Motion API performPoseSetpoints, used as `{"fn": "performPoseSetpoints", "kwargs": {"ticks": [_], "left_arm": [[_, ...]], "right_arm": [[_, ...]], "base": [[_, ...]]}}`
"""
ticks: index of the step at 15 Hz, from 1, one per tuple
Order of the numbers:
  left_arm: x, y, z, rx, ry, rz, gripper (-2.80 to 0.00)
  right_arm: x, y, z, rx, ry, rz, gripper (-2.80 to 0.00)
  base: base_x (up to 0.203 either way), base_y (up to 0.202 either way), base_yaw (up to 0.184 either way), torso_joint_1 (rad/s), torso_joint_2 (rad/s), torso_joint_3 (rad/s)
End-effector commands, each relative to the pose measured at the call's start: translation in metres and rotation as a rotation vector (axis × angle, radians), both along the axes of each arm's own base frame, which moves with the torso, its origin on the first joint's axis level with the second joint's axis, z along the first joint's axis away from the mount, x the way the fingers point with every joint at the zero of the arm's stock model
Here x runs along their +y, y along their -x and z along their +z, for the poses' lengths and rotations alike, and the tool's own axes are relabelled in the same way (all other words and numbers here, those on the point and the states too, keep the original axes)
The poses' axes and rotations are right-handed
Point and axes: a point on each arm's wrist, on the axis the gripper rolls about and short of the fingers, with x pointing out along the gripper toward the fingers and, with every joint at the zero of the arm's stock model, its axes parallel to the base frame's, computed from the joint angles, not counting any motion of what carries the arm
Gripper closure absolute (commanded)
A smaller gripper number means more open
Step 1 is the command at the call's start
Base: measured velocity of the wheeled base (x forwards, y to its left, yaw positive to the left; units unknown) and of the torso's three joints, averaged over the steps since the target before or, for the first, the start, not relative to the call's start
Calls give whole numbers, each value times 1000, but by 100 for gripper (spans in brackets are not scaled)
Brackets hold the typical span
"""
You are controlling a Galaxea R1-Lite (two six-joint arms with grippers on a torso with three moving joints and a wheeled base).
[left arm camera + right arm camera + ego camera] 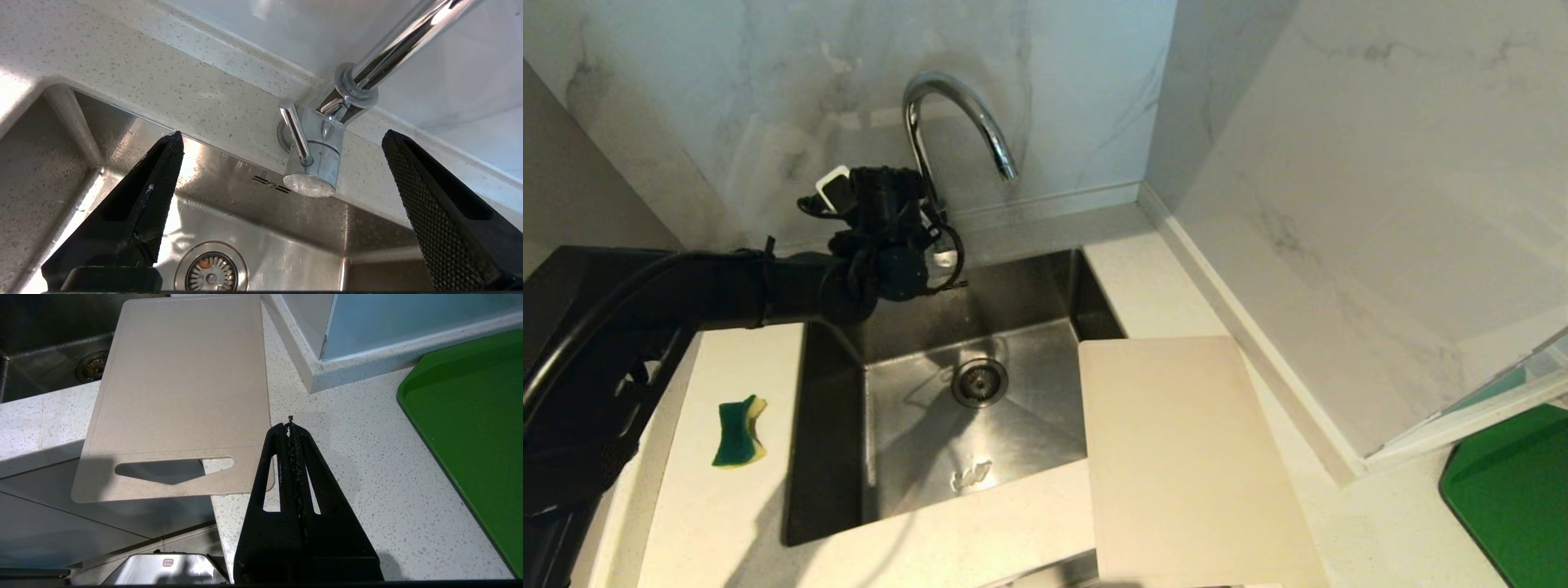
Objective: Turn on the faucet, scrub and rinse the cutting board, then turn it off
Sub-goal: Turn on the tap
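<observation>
Chrome faucet [327,134] stands at the back edge of the sink [890,327], and I hold the left gripper [282,143] before its lever [296,132], fingers wide apart, touching nothing. No water runs, so I judge turning on is the step in hand; next I must bring one finger against the lever. The cutting board [1184,457] lies on the worktop's front right, overhanging the sink, and the right gripper [291,424] is parked near it, closed and empty

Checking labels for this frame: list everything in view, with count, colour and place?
faucet: 1, chrome, behind the sink, no water running; its lever untouched
sink: 1, steel, set in the counter, with a drain
cutting board: 1, beige, on the counter to the right of the sink, one edge over the basin, handle slot end past the counter's front edge
sponge: 1, green and yellow, counter left of the sink
mat: 1, dark green, far right counter
counter: 1, speckled white
left gripper: open, at the faucet base, holding nothing
right gripper: shut, above the counter beside the board
</observation>
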Motion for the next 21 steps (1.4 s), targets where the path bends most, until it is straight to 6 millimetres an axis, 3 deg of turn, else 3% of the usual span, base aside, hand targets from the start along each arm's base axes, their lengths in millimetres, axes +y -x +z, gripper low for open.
{"fn": "performPoseSetpoints", "kwargs": {"ticks": [1, 9, 15, 21], "left_arm": [[-1, -6, -12, 17, -6, 19, -280], [-10, -17, -40, 16, -7, 73, -280], [-2, -23, -37, -25, -26, 78, -280], [8, -36, -49, -62, -48, 110, -280]], "right_arm": [[0, 0, 0, 0, 0, 0, 0], [0, 0, 0, 0, 0, 0, 0], [0, 0, 0, 0, 0, 0, 0], [0, 0, 0, 0, 0, 0, 0]], "base": [[0, 0, 0, 0, 0, 0], [0, 0, 0, 0, 0, 0], [0, 0, 0, 0, 0, 0], [0, 0, 0, 0, 0, 0]]}}
